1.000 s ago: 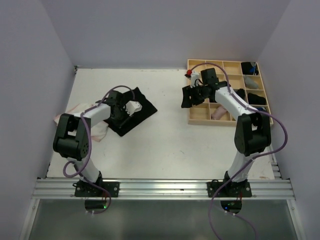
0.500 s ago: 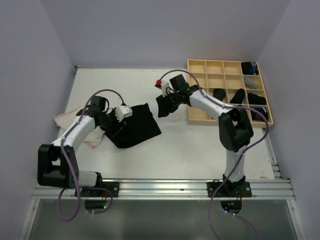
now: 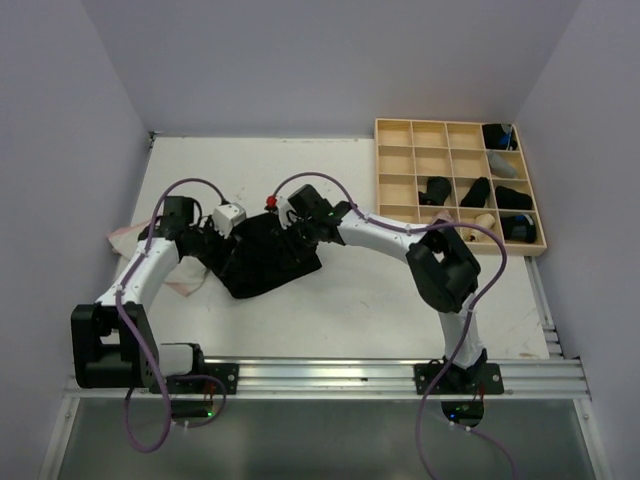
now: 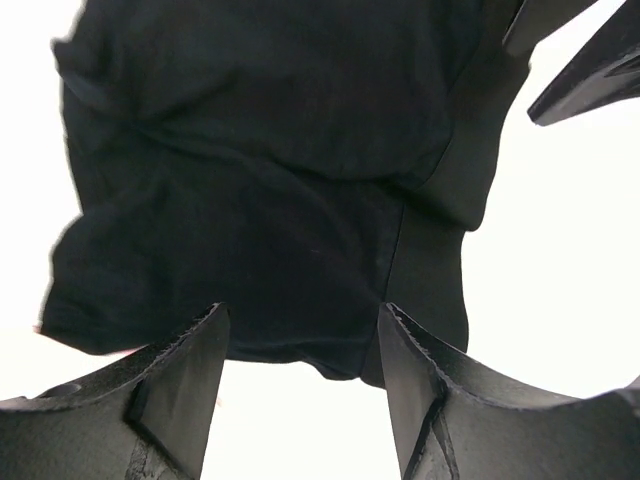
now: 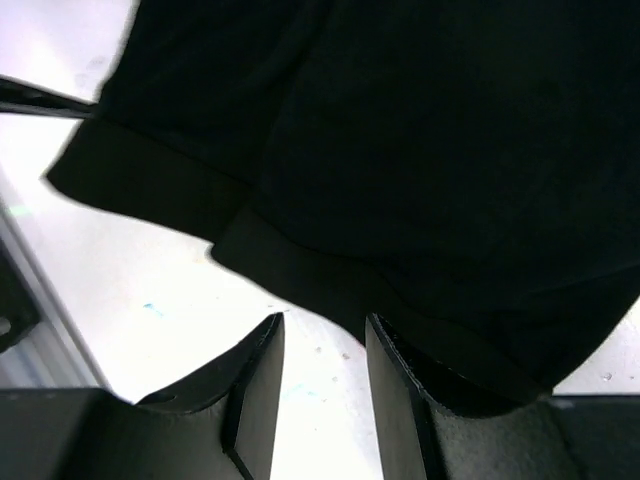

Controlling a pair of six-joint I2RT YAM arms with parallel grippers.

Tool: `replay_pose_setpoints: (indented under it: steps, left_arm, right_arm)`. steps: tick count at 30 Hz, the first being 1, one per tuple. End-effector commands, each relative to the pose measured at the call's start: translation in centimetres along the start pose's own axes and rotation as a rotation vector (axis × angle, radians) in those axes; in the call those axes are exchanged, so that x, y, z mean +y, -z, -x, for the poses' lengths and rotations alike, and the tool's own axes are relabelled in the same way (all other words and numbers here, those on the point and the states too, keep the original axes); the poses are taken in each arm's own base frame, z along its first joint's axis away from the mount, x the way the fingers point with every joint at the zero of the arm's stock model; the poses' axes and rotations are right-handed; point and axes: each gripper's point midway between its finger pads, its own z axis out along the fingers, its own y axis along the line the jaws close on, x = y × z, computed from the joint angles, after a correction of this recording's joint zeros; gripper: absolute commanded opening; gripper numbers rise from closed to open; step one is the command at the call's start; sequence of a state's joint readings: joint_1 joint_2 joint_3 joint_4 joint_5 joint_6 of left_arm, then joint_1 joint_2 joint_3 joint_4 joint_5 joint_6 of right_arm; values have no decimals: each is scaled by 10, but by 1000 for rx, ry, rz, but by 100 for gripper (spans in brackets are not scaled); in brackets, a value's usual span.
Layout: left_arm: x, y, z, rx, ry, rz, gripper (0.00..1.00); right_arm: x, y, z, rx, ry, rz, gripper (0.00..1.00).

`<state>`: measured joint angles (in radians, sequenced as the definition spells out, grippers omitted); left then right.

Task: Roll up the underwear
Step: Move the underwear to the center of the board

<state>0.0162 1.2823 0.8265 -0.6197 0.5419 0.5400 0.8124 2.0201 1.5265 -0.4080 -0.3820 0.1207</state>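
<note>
Top view, cloth: we see the black underwear (image 3: 270,262) lying rumpled on the white table (image 3: 350,300), left of centre, between the two arms' tips.
Top view, left gripper: the left gripper (image 3: 222,243) is at the cloth's left edge. From up here we cannot tell how its jaws stand.
Top view, right gripper: the right gripper (image 3: 298,232) reaches across to the cloth's far right corner. Its jaws are hidden under the wrist.
Top view, other cloth: a whitish underwear (image 3: 188,275) with pink edging lies crumpled under the left arm, just beside the black one.
Top view, tray: the wooden tray (image 3: 398,185) sits at the far right, well apart from the cloth. We see black rolls (image 3: 437,188) in several of its compartments.
Left wrist, gripper: the left gripper (image 4: 300,312) has its fingers (image 4: 190,370) wide apart with nothing clamped between them.
Left wrist, cloth: the black underwear (image 4: 270,150) lies rumpled just beyond the fingertips, with its near hem across the gap.
Right wrist, gripper: the right gripper (image 5: 323,320) has a narrow gap between its jaws, and bare table (image 5: 150,280) shows through it.
Right wrist, cloth: the black underwear (image 5: 420,150) fills the upper frame, its banded hem at the fingertips. We cannot tell whether the tips touch it.
</note>
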Motion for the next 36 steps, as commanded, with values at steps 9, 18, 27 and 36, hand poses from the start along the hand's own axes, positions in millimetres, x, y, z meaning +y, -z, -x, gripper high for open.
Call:
replay_pose_setpoints:
  steps: [9,18,27,36]
  left_arm:
    - [23,-17,-41,178,14,61,64]
    - [47,-60,-56,334,80,70,62]
    - [15,-30,53,-112,-106,-71,73]
    - [28,2,85,-239,-19,110,82]
  right_arm:
    - [-85,-8,-34,67,-83,-304,42]
    - [-109,25,-46,45,-252,-226,39]
    - [-67,70,-1,-121,-139,-62,55]
    - [-33,38,14,-13,-141,-171,65]
